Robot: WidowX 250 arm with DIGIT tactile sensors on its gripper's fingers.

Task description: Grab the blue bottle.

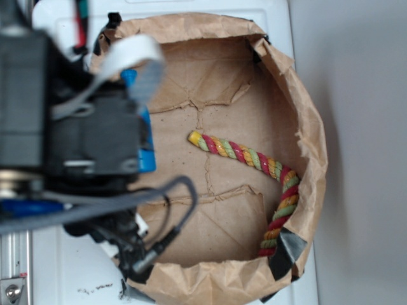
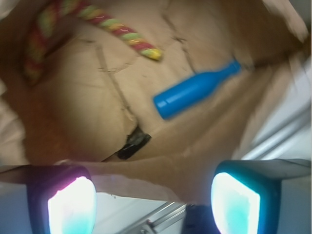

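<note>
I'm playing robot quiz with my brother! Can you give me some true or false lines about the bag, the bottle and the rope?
1. The bottle lies on its side. True.
2. The end effector is holding the bottle. False: it is open and empty, with the bottle lying apart from it on the bag's floor.
3. The rope has red, yellow and green stripes. True.
4. The rope is wrapped around the bottle. False: they lie apart, not touching.
5. The bottle is red. False: it is blue.
</note>
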